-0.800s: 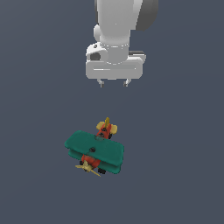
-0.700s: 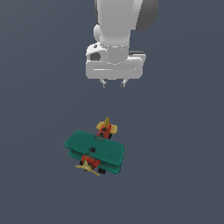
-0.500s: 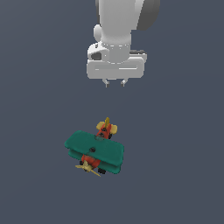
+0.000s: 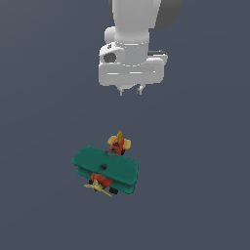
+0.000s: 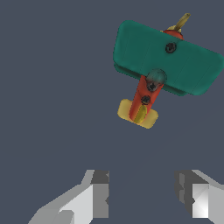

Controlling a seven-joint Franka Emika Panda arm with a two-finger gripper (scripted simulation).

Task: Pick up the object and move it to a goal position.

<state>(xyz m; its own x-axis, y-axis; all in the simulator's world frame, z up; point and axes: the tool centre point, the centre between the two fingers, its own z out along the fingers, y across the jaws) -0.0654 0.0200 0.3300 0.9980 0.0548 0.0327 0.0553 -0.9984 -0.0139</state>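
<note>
Exterior view: the gripper (image 4: 131, 90) hangs above the floor (image 4: 205, 161), its jaws holding nothing, with the toy biplane (image 4: 106, 168) resting well below them. Wrist view: the jaws stand wide apart and empty, the biplane (image 5: 164, 65) lying ahead of the fingertips (image 5: 101, 199), clear of both.

panda arm (image 4: 134, 19): glossy white cylindrical link, dark grey rounded patch on its upper right edge. white blocky hand housing (image 4: 131, 68) below it, with a round dark port on the left face and a dark slot on the right. gripper (image 4: 131, 90): two short pale fingers. wrist view shows the fingers (image 5: 98, 192) white and grey, faceted, with dark inner pads.
</note>
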